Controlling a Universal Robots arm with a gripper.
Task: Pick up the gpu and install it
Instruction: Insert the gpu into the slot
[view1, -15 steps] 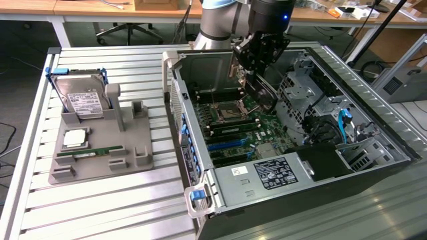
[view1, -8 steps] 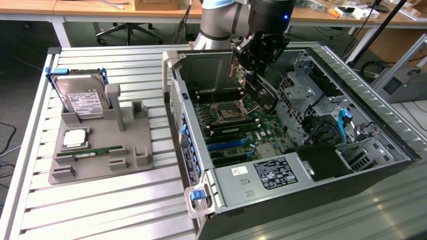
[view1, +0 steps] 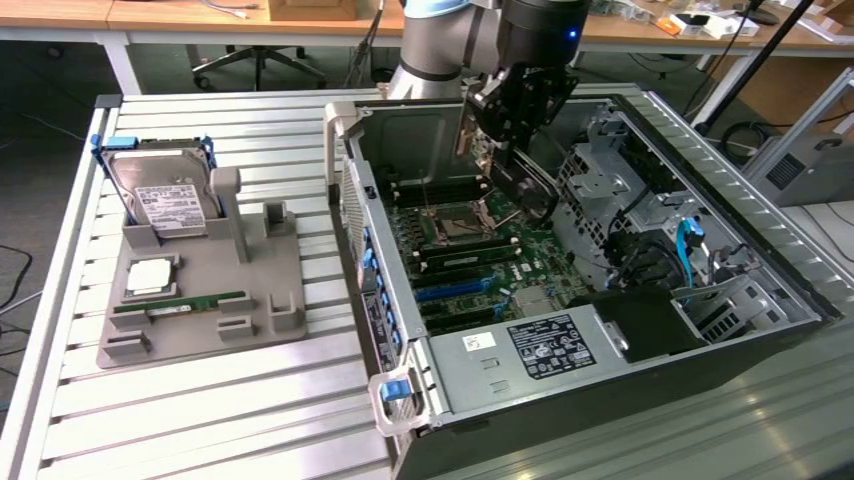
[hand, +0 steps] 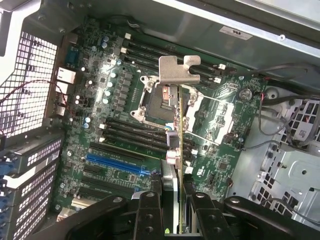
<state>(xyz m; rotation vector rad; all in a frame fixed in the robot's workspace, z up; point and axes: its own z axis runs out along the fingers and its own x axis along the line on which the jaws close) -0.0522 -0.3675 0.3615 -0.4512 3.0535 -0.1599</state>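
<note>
My gripper (view1: 505, 135) hangs over the open computer case (view1: 400, 330) and is shut on the gpu (view1: 523, 185), a thin dark card that tilts down towards the motherboard (view1: 467, 250). In the wrist view the gpu (hand: 180, 150) appears edge-on between the two black fingers (hand: 150, 210), with its silvery bracket (hand: 178, 70) at the far end. The card floats above the motherboard (hand: 100, 115), over the CPU socket (hand: 155, 97), apart from the board. The blue expansion slot (hand: 116, 164) lies off to one side of the card.
On the exterior view's left a grey fixture (view1: 200, 300) holds a silver hard drive (view1: 163, 195), a green memory stick (view1: 180, 303) and a small square chip (view1: 150, 275). The case's side walls, the drive cage (view1: 641, 200) and the power supply (view1: 534, 350) surround the board.
</note>
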